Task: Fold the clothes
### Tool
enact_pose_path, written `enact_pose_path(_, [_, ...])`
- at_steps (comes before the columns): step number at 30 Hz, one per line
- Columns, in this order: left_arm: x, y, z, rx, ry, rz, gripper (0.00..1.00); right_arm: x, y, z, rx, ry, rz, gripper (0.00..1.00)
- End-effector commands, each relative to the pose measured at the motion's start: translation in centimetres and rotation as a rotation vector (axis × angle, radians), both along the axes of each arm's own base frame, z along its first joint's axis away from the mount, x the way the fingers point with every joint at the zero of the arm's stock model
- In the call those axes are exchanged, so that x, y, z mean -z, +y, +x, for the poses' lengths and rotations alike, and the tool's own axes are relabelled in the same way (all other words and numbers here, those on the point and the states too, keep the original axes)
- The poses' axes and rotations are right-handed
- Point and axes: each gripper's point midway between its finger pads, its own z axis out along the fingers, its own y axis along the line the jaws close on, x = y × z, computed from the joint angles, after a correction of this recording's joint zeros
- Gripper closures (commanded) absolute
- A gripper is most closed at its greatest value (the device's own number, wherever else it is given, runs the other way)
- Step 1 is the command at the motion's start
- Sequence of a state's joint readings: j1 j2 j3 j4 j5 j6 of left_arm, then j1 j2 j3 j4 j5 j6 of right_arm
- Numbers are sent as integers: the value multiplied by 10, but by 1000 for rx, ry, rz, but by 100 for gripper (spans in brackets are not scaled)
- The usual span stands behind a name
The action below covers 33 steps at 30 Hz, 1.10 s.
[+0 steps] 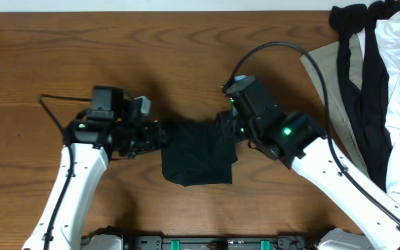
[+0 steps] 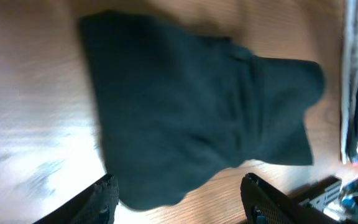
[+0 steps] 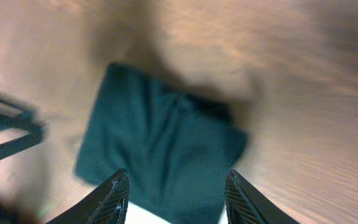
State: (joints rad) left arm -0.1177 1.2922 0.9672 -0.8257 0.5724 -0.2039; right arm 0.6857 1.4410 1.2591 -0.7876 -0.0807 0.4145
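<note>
Both pairs of jaws stand apart: we find the left gripper (image 2: pixel 179 185) and the right gripper (image 3: pixel 176 183) each holding nothing. Between them, at the centre of the overhead frame, the black T-shirt (image 1: pixel 196 156) lies on the table (image 1: pixel 40 42) as a compact, roughly square bundle. We judge the folding nearly complete; at most, the uneven edges are left to tidy.
</note>
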Motion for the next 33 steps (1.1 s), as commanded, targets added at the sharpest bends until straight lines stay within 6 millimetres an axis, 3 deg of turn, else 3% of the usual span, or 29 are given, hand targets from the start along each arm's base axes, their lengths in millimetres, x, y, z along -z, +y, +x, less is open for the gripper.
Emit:
enact_pose_path(1, [-5, -20, -2, 96, -56, -13, 35, 25, 24, -23, -166, 139, 63, 52])
enact_pose_path(9, [15, -24, -3, 126, -48, 105, 35, 92, 41, -24, -218, 312, 27, 53])
enact_pose_path(14, [44, -27, -16, 140, 56, 119, 35, 134, 28, -18, -171, 393, -53, 55])
enact_pose_path(19, [76, -35, -30, 193, 157, 147, 35, 166, 3, -3, -94, 404, -169, 53])
enact_pose_path(24, [108, -33, -49, 219, 309, 200, 35, 176, -12, 5, -52, 412, -202, 49])
enact_pose_path(29, [136, -6, -63, 213, 423, 357, 44, 176, -15, 3, -77, 411, -217, 46])
enact_pose_path(33, [142, 16, -66, 185, 451, 486, 44, 177, -19, 1, -86, 416, -241, 46])
